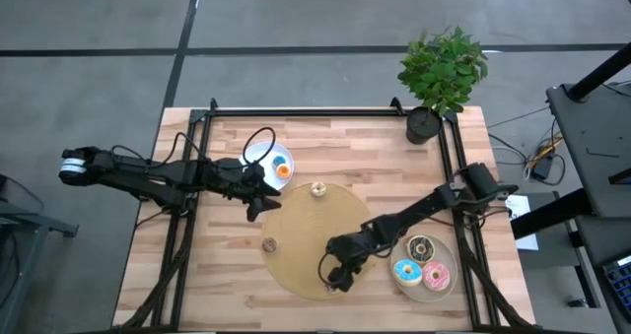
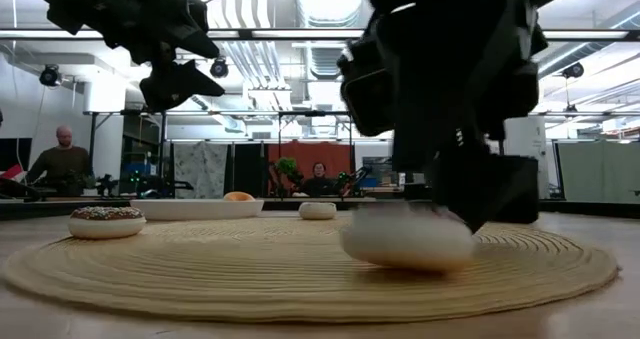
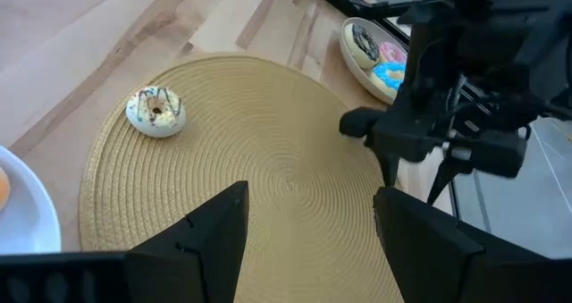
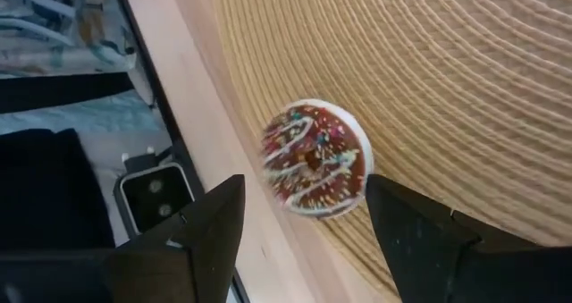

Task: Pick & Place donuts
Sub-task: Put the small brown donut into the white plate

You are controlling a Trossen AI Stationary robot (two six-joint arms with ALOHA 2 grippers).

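A donut with brown icing and sprinkles (image 4: 315,169) lies flat on the near edge of the round tan board (image 1: 306,226). My right gripper (image 4: 304,189) hangs open just over it, slanting down, one finger on either side; I see no touch. In the low view the same donut (image 2: 405,241) shows under the dark fingers. A white drizzled donut (image 3: 155,112) rests at the board's far edge, and a brown one (image 1: 269,243) at its left edge. My left gripper (image 3: 308,236) is open and holds nothing, above the board's far left.
A white plate (image 1: 258,157) at the far left holds an orange donut and a blue one. A beige plate (image 1: 446,287) at the near right holds chocolate, blue and pink donuts. A potted plant (image 1: 441,73) stands at the far right corner. A dark frame runs around the table.
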